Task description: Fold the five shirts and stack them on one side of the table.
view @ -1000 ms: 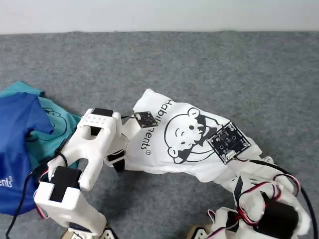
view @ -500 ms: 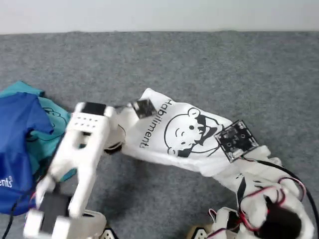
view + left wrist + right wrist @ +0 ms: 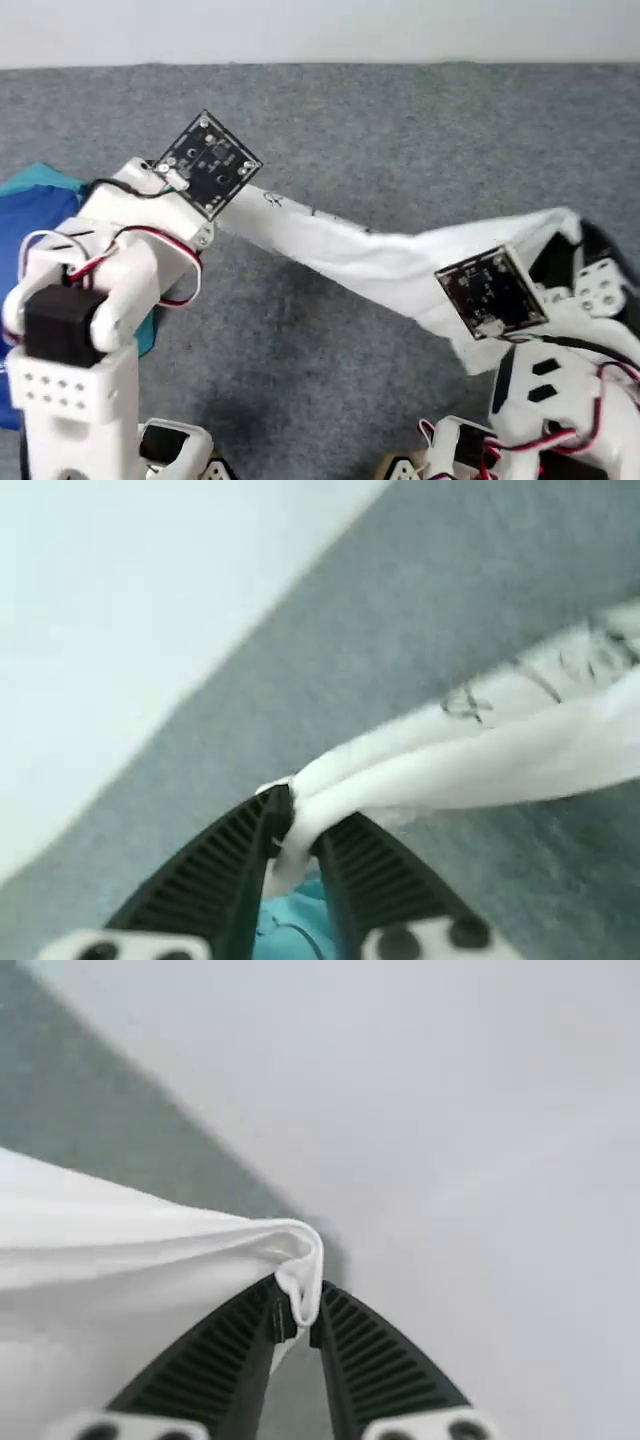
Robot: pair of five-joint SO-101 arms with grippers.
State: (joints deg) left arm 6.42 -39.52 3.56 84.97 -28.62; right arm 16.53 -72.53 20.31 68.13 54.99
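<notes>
Left pincer (image 3: 295, 840): We see it squeezed almost shut. Its two black fingers (image 3: 215, 865) pinch a bunched end of the white shirt (image 3: 480, 760).
Right pincer (image 3: 300, 1320): We see it squeezed almost shut too. It grips a folded corner of the white shirt, and the cloth pokes up between its fingertips.
White shirt: In the high view we see it pulled into a long band between the two arms. One end is up by the left arm and the other end is by the right arm. It is held up above the table (image 3: 400, 130). It dips a little in the middle, and some loose cloth hangs down near the right arm. We can see a few dark marks of print on it near the left end.
Blue shirt (image 3: 35, 215): We see it lying in a heap at the left edge of the table, partly hidden by the left arm.
Teal shirt (image 3: 42, 173): We see it peeking out from under the blue shirt. It also shows between the left pincer's fingers.
Table: We see a grey, fuzzy top. A white wall (image 3: 320, 30) stands behind it.
</notes>
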